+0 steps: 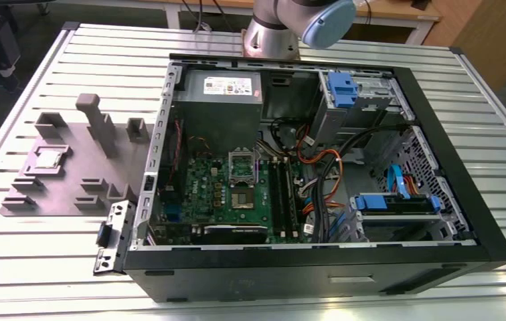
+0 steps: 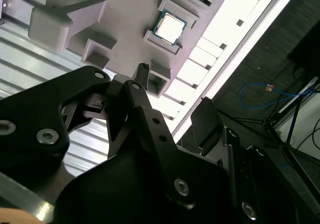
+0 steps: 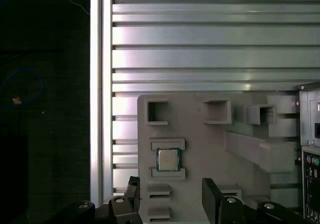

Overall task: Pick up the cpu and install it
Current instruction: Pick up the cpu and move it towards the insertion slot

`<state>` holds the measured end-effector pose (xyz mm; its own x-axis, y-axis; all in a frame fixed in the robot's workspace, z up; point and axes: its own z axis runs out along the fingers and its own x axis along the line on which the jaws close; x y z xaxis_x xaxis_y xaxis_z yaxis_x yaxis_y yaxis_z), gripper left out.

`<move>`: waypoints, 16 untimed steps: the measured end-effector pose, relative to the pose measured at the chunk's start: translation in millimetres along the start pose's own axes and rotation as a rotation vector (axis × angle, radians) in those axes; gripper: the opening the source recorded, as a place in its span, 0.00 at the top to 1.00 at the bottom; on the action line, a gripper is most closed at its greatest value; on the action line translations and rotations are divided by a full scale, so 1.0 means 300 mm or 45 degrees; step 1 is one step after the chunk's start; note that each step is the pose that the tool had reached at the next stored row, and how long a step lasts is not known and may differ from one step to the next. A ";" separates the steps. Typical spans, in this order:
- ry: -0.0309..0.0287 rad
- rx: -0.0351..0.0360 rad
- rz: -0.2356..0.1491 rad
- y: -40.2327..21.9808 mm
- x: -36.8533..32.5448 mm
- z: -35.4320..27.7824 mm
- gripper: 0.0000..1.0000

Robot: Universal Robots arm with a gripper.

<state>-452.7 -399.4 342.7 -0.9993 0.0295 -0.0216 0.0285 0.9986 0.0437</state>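
While the cpu [image 3: 168,159] lies flat between two low ribs of the grey holder [image 3: 210,149], near the table [image 1: 47,267] edge at the exterior view's left, the hand [image 3: 171,189] hangs over the holder, fingers spread, empty. Ribs likely keep the chip square; its free sides suit the fingers.

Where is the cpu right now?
The cpu lies on the grey fixture plate at the exterior view's left, outside the computer case, between two low blocks; the open gripper is apart from it.
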 end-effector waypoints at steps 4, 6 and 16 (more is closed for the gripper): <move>0.0000 -0.0001 0.000 -0.001 0.000 0.015 0.39; 0.0001 0.0000 0.000 -0.001 0.001 0.027 0.39; 0.0001 -0.0001 0.000 -0.004 0.002 0.081 0.39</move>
<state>-452.7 -399.5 318.3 -0.9993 0.0295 -0.0216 0.0285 0.9986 0.0438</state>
